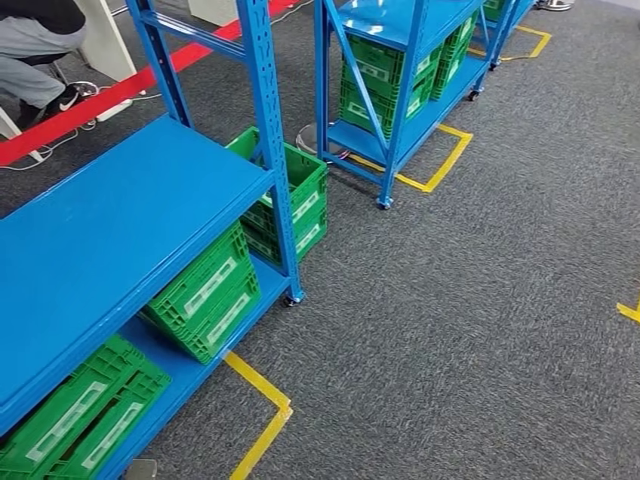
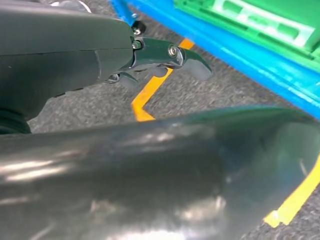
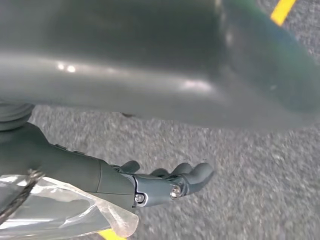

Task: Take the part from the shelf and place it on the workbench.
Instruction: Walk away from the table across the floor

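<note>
**A:** The robot is standing just beside the shelf, looking down along its blue deck, with green crates sitting on the tier beneath.

**B:** And the hands?

**A:** The left hand is hanging near the shelf's foot, above the yellow tape. Its fingers are loosely curled together, carrying nothing. The right hand is hanging over grey carpet on the side away from the shelf, and a clear plastic cover is lying against it.

**B:** Is that the part?

**A:** No, that is a loose cover on the robot's own arm, and the dark thing showing through the plastic is the arm. The fingers are not gripping anything.

**B:** So which step are we watching?

**A:** I'm reading it as the approach to the pickup. Nothing is held yet, so pickup and the placing are both still to come.

**B:** Next move?

**A:** Turning away from the shelf, finding the workbench and walking there, while keeping that loose bag from slipping.
</note>
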{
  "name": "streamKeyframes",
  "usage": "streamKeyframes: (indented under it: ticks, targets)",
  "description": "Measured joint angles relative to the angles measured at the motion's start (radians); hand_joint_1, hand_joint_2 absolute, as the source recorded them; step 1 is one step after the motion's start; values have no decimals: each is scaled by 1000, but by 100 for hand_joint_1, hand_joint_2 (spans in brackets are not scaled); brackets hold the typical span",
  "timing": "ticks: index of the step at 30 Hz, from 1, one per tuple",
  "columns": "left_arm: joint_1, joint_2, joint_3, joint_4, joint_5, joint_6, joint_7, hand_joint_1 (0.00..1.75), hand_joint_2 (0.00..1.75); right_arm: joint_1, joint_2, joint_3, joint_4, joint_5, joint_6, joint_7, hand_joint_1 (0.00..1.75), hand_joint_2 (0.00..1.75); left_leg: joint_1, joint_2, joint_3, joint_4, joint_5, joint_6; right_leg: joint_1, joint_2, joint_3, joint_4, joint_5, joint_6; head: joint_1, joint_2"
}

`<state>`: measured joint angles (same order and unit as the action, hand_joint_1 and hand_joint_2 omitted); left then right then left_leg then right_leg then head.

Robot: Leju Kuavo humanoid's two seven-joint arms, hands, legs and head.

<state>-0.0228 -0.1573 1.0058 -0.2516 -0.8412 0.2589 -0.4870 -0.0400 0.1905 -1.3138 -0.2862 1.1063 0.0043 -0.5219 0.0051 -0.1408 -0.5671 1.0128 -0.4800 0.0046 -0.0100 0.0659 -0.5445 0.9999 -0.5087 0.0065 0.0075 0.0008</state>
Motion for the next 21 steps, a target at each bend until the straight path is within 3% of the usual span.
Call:
streamKeyframes:
  ticks: [2, 4, 6, 7, 8, 9, 11, 13, 15, 16, 18, 19, 21]
  targets:
    - [0, 1, 1, 0, 0, 0, 0, 0, 0, -1, -1, 0, 1, -1, 0, -1, 0, 0, -2, 45, -13, 31, -23, -11, -2, -27, 9, -14, 5, -10, -4, 0]
    - [-4, 0, 1, 0, 0, 0, 0, 0, 0, 2, -2, -1, 2, -1, -1, -1, 0, 0, -2, 108, -62, 135, -82, -22, -2, -60, 17, -21, 4, -18, -7, 0]
    - [-6, 0, 1, 0, -1, 0, 0, 0, 0, 5, -2, 0, 4, -1, 0, 0, 0, 0, 3, 128, -117, 250, -125, -31, 0, -95, 20, -21, -2, -20, -8, 0]
    - [-4, 0, 1, 0, -1, 0, 0, 0, 0, 5, -2, 0, 4, -1, 0, 0, 0, 0, 5, 131, -125, 267, -121, -34, 0, -109, 23, -21, -5, -20, -8, 0]
    - [-3, 1, 1, 0, -1, 0, 0, 0, 0, 4, -2, 0, 5, -1, 0, 0, 0, 0, 6, 135, -114, 244, -97, -37, -1, -123, 26, -20, -8, -18, -8, 0]
    - [-1, 1, 1, 0, -1, 0, -1, 0, 0, 4, -2, 0, 6, -1, 0, 0, 0, 0, 7, 148, -84, 185, -60, -37, -1, -137, 31, -20, -11, -15, -9, 0]
    - [-3, 2, 1, 0, -1, 0, -1, 0, 0, 4, -2, 0, 7, -1, 0, 0, 0, 0, 2, 194, -17, 54, -4, -31, 3, -162, 40, -19, -20, -5, -9, 0]
    - [-6, 2, 1, 0, -1, 0, -2, 0, 0, 2, -2, 0, 7, 0, -1, 0, 0, 0, -5, 217, 7, 0, 6, -16, 9, -183, 46, -16, -29, 5, -8, 0]
    - [-3, 2, 2, 0, -1, 0, -2, 0, 0, -4, -2, 0, 7, 0, -1, 0, 0, 0, -6, 195, 4, -3, 6, 1, 8, -201, 50, -15, -35, 16, -7, 0]
    - [-1, 2, 2, 0, -1, 0, -2, 0, 0, -7, -2, 0, 7, 0, -1, 0, 0, 0, -5, 184, 4, -5, 8, 8, 6, -189, 49, -9, -43, 22, -5, 0]
    - [-3, 2, 2, 1, -1, 0, -3, 0, 0, -10, -2, 0, 7, 0, -1, 0, 0, 0, -1, 162, 5, -11, 13, 23, 1, -132, 18, 58, -87, 29, 0, 0]
    - [-5, 3, 2, 1, -1, 0, -3, 0, 0, -8, -3, 0, 7, 1, -2, 0, 0, 0, -1, 149, 4, -11, 14, 27, -1, -99, -12, 123, -119, 31, 2, 0]
    - [-7, 3, 3, 1, -1, 0, -3, 0, 0, -3, -4, 0, 9, 2, -3, 0, 0, 0, -2, 120, 3, -11, 14, 32, -1, -72, -82, 255, -164, 31, 2, 0]
